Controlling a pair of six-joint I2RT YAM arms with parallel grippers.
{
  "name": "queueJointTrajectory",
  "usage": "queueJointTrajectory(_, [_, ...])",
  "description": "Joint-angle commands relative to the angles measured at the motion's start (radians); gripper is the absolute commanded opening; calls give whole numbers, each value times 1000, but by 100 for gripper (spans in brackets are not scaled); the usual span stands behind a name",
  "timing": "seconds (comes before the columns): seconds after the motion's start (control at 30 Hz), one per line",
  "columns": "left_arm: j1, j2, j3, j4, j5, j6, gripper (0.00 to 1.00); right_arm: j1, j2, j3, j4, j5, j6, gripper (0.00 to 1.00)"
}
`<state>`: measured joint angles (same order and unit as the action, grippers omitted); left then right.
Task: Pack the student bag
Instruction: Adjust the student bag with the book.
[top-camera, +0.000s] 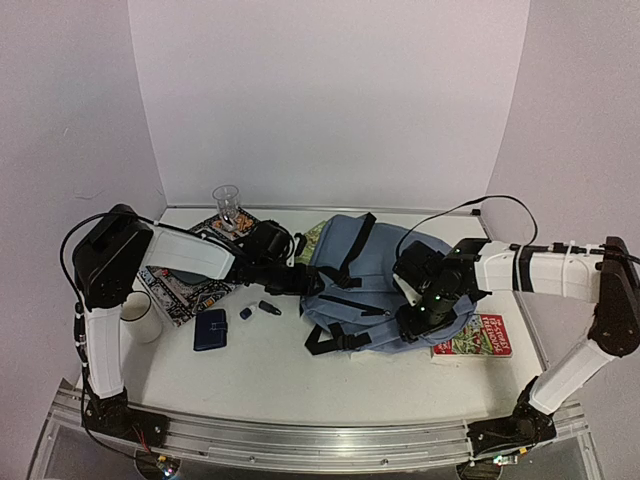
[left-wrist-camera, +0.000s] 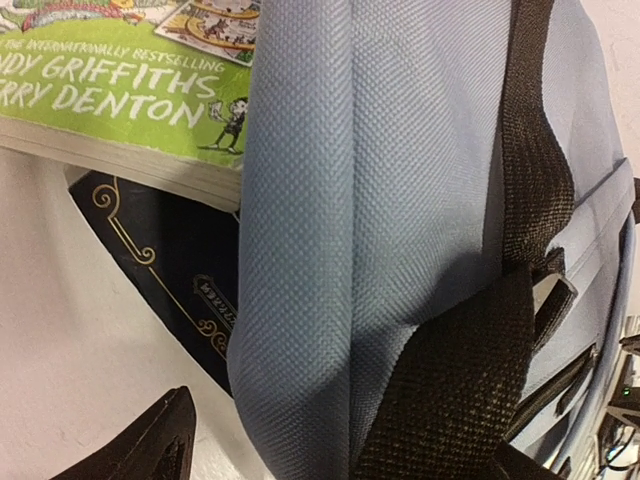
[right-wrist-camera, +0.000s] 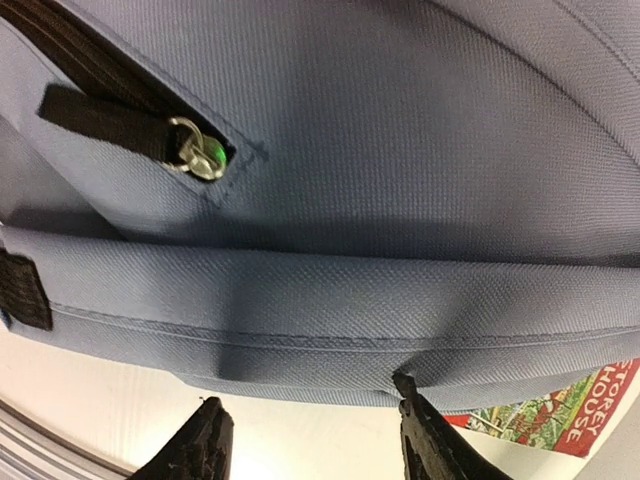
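"…NDY GRIFFITHS …RRY DENTON" on the green book (left-wrist-camera: 120, 100); "HOUSE" on the red book (right-wrist-camera: 585, 425)

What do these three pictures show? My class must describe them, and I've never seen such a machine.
Two robot arms are bolted to a white table. One picture looks down from above; two come from wrist cameras. A soft grey-blue fabric backpack lies in the middle; around it are a red paperback book, a white cup, a clear glass and a flat dark blue case. The left gripper and right gripper stand open at the backpack's edges, apparently holding nothing.
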<state>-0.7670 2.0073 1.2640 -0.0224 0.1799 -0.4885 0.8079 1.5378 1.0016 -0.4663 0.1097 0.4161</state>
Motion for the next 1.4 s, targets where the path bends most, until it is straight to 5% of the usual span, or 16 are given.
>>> queueJointTrajectory(0.0, [2, -134, -13, -42, -104, 87, 80, -22, -86, 5, 37, 7, 87, 66])
queueJointTrajectory(0.33, [-29, -304, -112, -74, -127, 167, 82, -251, -311, -176, 115, -8, 277, 98])
queueJointTrajectory(0.83, [-179, -208, 3, -73, -42, 264, 81, -365, -296, -418, 367, -69, 462, 98])
queueJointTrajectory(1.37, [-203, 15, 177, -77, 170, 239, 60, -365, -239, -472, 692, -298, 395, 82])
